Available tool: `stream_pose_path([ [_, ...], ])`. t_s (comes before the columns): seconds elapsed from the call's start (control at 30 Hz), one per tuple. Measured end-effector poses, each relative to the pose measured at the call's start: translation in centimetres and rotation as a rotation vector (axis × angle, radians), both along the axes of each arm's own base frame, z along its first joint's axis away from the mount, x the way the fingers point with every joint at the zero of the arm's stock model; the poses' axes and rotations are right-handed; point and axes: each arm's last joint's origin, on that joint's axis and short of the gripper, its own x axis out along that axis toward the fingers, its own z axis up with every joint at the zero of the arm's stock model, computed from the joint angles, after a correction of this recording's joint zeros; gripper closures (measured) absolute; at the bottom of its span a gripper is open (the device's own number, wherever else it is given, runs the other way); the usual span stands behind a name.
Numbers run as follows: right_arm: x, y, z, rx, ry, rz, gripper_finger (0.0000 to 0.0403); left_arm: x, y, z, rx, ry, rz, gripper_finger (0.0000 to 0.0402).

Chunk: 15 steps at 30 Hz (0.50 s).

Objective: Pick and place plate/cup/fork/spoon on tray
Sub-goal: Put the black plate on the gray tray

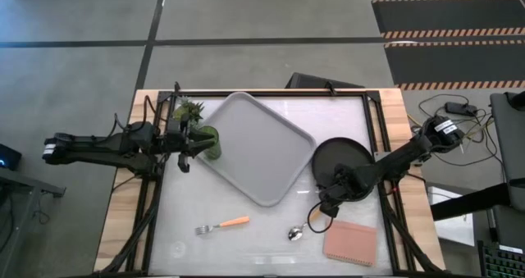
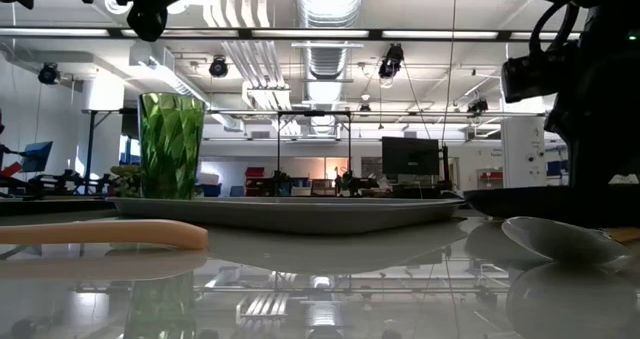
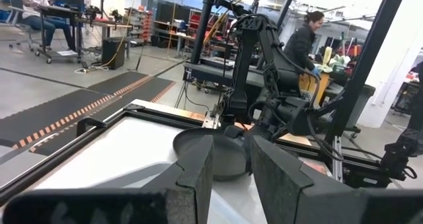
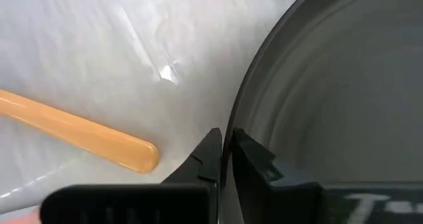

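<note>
The black plate [image 1: 340,159] lies on the table right of the grey tray [image 1: 254,147]. My right gripper [image 1: 328,202] stands at the plate's near edge, shut on its rim. The green cup [image 1: 209,143] stands on the tray's left corner. Beside and above the cup, my left gripper [image 1: 189,147] points level toward the table's right, fingers apart with nothing between them [image 3: 231,174]. The orange-handled fork [image 1: 223,225] and the spoon [image 1: 297,231] lie flat on the table near its front edge. My right gripper pinches the plate's raised rim [image 4: 232,121] at its near edge, one finger outside the rim and one inside the plate. The fingers come steeply from above, slanting down. The plate lies level; whether it is off the table does not show.
A pink pad [image 1: 351,243] lies at the near right corner, just right of the spoon. A small potted plant [image 1: 189,111] stands at the far left beside the cup. A person [image 3: 305,39] works in the room beyond the table.
</note>
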Motion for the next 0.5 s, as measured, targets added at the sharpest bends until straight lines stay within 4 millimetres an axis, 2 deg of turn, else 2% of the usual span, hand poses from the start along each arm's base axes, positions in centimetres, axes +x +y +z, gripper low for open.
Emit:
stream_pose_path([
  [0.2,0.0,0.1,1.8,0.008,0.021,0.002,0.0390,0.0,0.0,0.0,0.000,0.002,0.000,0.0317],
  [0.5,0.9,0.3,6.8,-0.059,0.032,0.034,0.0392,0.0,0.0,0.0,0.000,0.001,0.000,0.0317],
])
